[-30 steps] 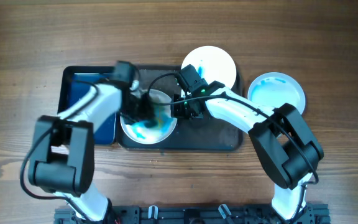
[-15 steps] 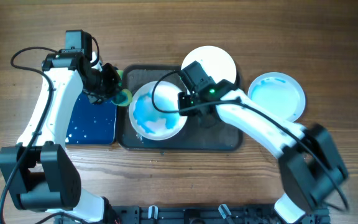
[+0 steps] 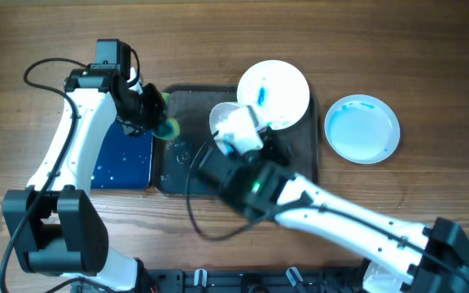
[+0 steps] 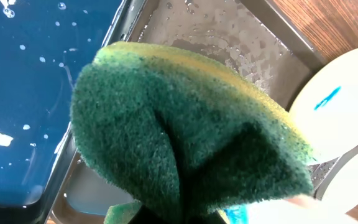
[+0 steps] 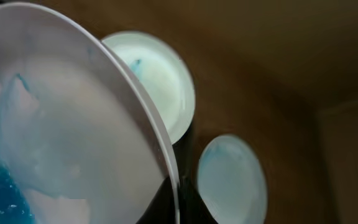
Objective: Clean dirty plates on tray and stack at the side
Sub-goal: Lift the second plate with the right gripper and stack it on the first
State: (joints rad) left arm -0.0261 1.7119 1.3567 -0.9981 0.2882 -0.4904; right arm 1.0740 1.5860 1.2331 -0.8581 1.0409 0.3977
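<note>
My left gripper (image 3: pixel 155 116) is shut on a green and yellow sponge (image 3: pixel 167 127), held over the left edge of the dark tray (image 3: pixel 300 167); the sponge (image 4: pixel 185 124) fills the left wrist view and hides the fingertips. My right gripper (image 5: pixel 176 202) is shut on the rim of a teal-smeared white plate (image 5: pixel 61 124), lifted high and tilted above the tray. In the overhead view only part of that plate (image 3: pixel 218 118) shows behind the raised right arm. A second plate (image 3: pixel 273 91) with a small blue mark lies at the tray's back right. A third plate (image 3: pixel 362 129), teal-smeared, lies on the table to the right.
A smaller deep blue tray (image 3: pixel 120 159) with water drops sits left of the dark tray. The dark tray's floor (image 4: pixel 229 37) is wet. The raised right arm (image 3: pixel 332 212) crosses the front right of the table. The table is brown wood.
My right gripper has lifted the smeared plate off the tray, up towards the camera, and tilted it. My left gripper holds the sponge in nearly the same place as half a second ago.
</note>
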